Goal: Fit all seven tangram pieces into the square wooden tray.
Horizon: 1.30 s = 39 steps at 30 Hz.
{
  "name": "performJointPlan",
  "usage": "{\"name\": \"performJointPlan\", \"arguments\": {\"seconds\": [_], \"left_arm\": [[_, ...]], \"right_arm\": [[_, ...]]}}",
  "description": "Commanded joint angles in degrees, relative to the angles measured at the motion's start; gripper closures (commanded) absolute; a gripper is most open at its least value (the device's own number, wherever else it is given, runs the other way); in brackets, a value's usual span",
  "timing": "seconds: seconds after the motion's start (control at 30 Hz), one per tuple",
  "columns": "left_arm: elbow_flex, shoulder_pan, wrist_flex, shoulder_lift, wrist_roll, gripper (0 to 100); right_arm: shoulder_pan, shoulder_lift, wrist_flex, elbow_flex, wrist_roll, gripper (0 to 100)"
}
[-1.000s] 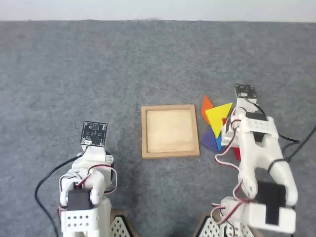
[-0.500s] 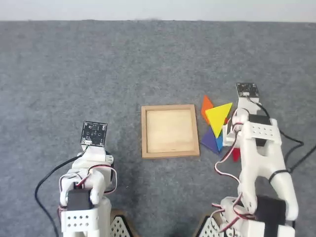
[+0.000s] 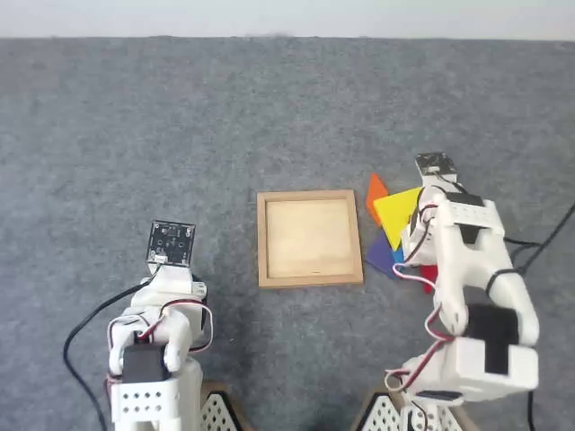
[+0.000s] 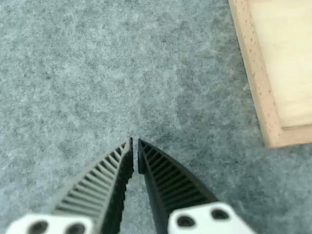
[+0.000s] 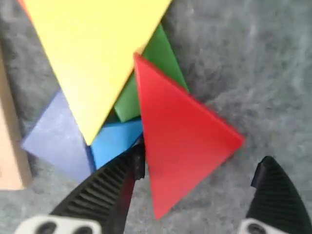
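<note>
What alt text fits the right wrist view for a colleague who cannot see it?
The right hand, open, straddles a red triangle lying on grey felt. Next to it a large yellow triangle overlaps a green piece, a blue piece and a purple piece, with the wooden tray rim just beyond.

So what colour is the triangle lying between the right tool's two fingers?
Red. The triangle shows best in the right wrist view.

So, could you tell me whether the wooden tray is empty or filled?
Empty. The wooden tray shows a bare floor; the tangram pieces lie heaped on the grey mat beside it.
</note>
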Motion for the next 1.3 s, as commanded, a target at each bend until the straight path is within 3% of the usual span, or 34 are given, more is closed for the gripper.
{"name": "performJointPlan", "arguments": {"seconds": [0.0, 0.37, 0.6, 0.93, 1.1, 1.27], "left_arm": [[-0.57, 0.35, 0.18, -0.97, -0.09, 98], [-0.57, 0.35, 0.18, -0.97, -0.09, 98], [-0.57, 0.35, 0.18, -0.97, -0.09, 98], [-0.57, 0.35, 0.18, -0.97, -0.09, 98], [-0.57, 0.35, 0.18, -0.97, -0.09, 98], [-0.57, 0.35, 0.18, -0.97, -0.09, 98]], "right_arm": [[-0.04, 0.84, -3.30, -3.52, 0.97, 65.3], [-4.35, 1.80, -3.82, -4.13, 2.90, 65.6], [-4.00, 1.80, -3.82, -3.08, 2.29, 80.2], [-2.42, 1.01, -3.65, -3.43, 0.18, 81.3], [1.19, -5.93, 0.04, -3.52, -0.09, 81.3], [-2.59, -14.37, 2.33, -0.70, -3.43, 81.4]]}}
